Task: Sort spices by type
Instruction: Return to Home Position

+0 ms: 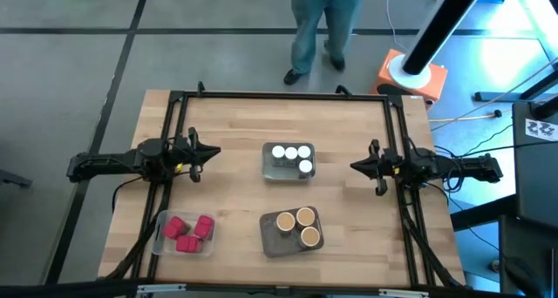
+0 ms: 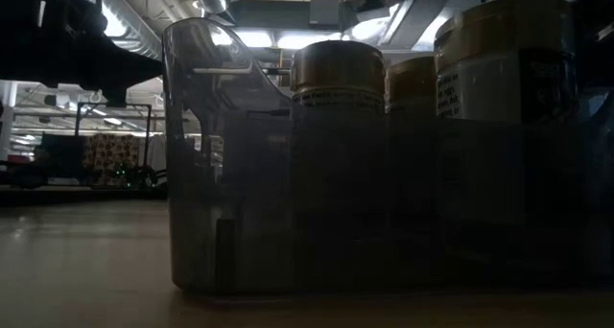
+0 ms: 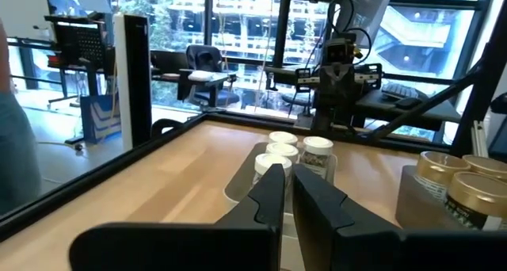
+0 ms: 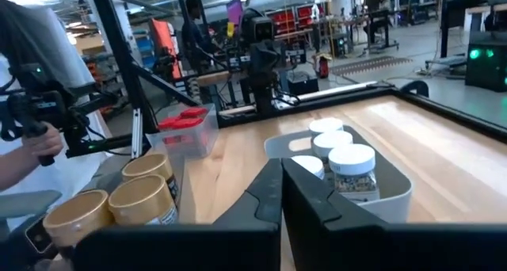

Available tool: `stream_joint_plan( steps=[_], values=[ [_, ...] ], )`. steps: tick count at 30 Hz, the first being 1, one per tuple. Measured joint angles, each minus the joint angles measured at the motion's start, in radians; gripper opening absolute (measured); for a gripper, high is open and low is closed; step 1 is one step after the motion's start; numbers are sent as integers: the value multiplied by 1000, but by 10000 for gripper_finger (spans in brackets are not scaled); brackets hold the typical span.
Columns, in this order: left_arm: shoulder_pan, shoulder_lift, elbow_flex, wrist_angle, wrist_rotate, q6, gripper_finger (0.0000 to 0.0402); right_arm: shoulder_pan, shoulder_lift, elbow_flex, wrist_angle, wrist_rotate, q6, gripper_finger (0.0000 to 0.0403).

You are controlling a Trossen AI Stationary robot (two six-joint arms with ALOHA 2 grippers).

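With white-lidded jars [image 1: 290, 156] in one grey tray [image 1: 271, 173], tan-topped cylinders [image 1: 297, 226] in a second grey tray [image 1: 271, 245] and red packets [image 1: 188, 231] in the clear tray [image 1: 208, 247], sorting looks done, so I hold my left gripper [image 1: 214, 152] and right gripper [image 1: 356, 165] closed and empty at the sides.

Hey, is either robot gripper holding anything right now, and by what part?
Nothing is held. The dark two-finger left gripper and right gripper are both shut and empty.

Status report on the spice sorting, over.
Left end effector shut, empty, at left; right end effector shut, empty, at right. White jars, brown cans, red packets each grouped separately. Nothing blocking either arm.
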Motion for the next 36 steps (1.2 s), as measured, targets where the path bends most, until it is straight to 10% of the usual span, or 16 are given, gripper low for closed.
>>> stream_joint_plan(
  steps=[36],
  values=[
    [0,6,0,-1,0,-8,15,0,0,-2,19,-1,-35,10]
  ],
)
